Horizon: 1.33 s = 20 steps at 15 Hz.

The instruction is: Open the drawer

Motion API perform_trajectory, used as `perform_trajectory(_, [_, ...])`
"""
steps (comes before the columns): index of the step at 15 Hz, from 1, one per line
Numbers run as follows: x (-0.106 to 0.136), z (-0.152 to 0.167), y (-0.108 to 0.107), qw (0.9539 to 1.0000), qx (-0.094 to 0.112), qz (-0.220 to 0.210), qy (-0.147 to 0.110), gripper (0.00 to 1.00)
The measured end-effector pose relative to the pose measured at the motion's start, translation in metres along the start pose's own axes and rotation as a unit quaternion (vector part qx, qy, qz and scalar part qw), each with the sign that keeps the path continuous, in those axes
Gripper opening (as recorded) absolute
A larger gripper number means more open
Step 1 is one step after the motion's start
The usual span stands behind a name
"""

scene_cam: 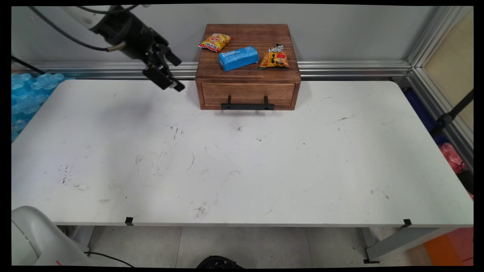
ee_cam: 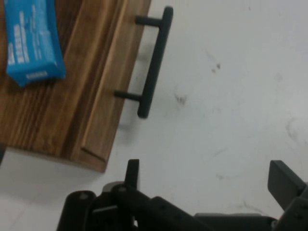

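The gripper [scene_cam: 171, 71] hangs in the air above the far left part of the white surface [scene_cam: 242, 162], to the left of the wooden drawer box [scene_cam: 247, 68] and apart from it, touching nothing. Its jaws are released: in the hand view the two fingers [ee_cam: 132, 173] rise from the bottom edge well apart, with bare surface between them (the right one is cut off by the picture's edge, so only its tip shows).

The drawer box stands at the far edge of the surface, against the wall, with its drawer closed and a black bar handle [scene_cam: 247, 105] on the front. In the hand view only part of the box shows, running out of the picture at the top and left, and the handle [ee_cam: 153, 62] lies well clear of the fingers.

Three packets lie on top of the box: a yellow snack packet [scene_cam: 215, 41] at the left rear, a blue packet [scene_cam: 238, 58] in the middle and an orange snack packet [scene_cam: 274, 58] at the right. Their lettering is too small to read. The hand view catches only the blue packet [ee_cam: 31, 41], cut off at the top.

At the left edge of the main view a blue plastic-wrapped bundle [scene_cam: 28, 94] sits beyond the surface, partly hidden by it.
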Motion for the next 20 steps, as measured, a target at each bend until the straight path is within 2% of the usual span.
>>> perform_trajectory(3, [0.014, 0.011, 0.007, 0.9999, 0.007, 0.015, 0.004, 1.0])
perform_trajectory(10, [0.025, 0.049, 0.029, 0.9967, 0.02, 0.079, 0.0, 1.0])
perform_trajectory(15, [0.026, 0.084, 0.03, 0.9941, 0.04, 0.101, -0.01, 1.0])
perform_trajectory(20, [0.026, 0.119, 0.025, 0.9936, 0.05, 0.099, -0.019, 1.0])
